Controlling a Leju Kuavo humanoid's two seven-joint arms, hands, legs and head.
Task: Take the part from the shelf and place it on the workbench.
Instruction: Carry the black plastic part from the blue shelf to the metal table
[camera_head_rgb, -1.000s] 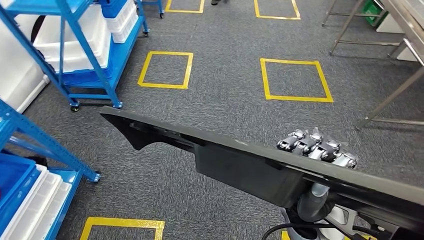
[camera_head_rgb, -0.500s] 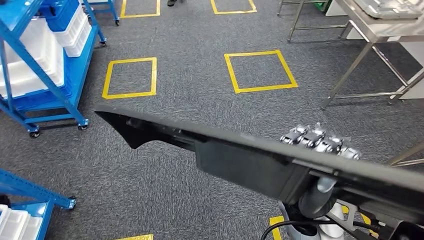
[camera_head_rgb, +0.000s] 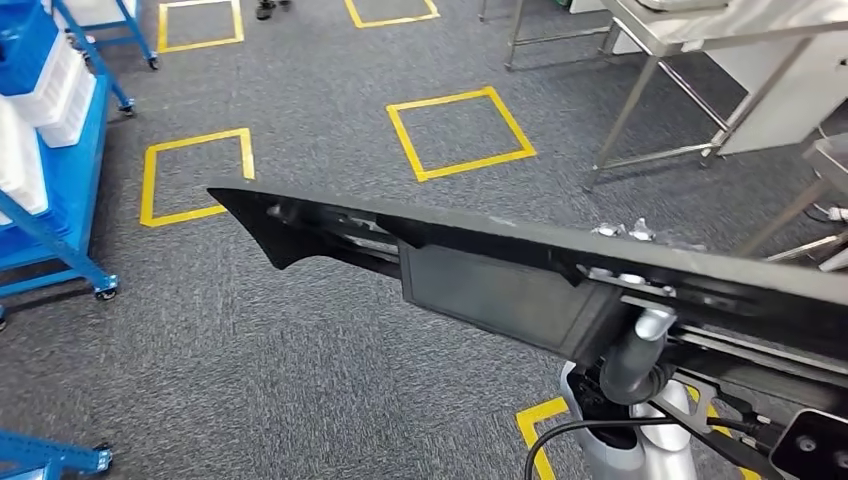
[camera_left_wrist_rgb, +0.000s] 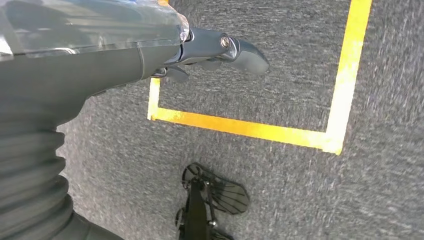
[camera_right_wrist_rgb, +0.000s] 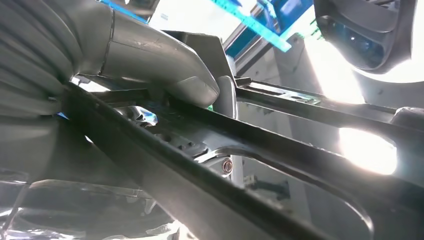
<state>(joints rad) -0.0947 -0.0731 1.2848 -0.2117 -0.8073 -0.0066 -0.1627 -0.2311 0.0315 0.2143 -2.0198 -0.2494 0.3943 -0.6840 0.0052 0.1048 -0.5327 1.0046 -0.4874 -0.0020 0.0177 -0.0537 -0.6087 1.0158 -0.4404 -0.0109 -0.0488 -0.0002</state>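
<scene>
A long black plastic part (camera_head_rgb: 480, 275) stretches across the head view from left of centre to the right edge, carried above the grey carpet. My right hand (camera_head_rgb: 622, 232) grips it from behind near its right end, its silver fingers peeking over the top edge. In the right wrist view the thumb (camera_right_wrist_rgb: 165, 65) presses on the part's black rail (camera_right_wrist_rgb: 280, 165). My left hand (camera_left_wrist_rgb: 215, 47) hangs over the floor, holding nothing, thumb out. The steel workbench (camera_head_rgb: 700, 30) stands at the far right. The blue shelf (camera_head_rgb: 60, 150) is at the left edge.
Yellow tape squares (camera_head_rgb: 460, 130) mark the carpet ahead. White bins (camera_head_rgb: 60, 85) sit on the blue wheeled shelf. The workbench's steel legs (camera_head_rgb: 625, 115) reach the floor at the right. A person's feet (camera_head_rgb: 270, 8) show at the far top.
The camera has turned to the right: the shelf and tape squares slid left and the workbench came further into view. The part stays in my right hand.
</scene>
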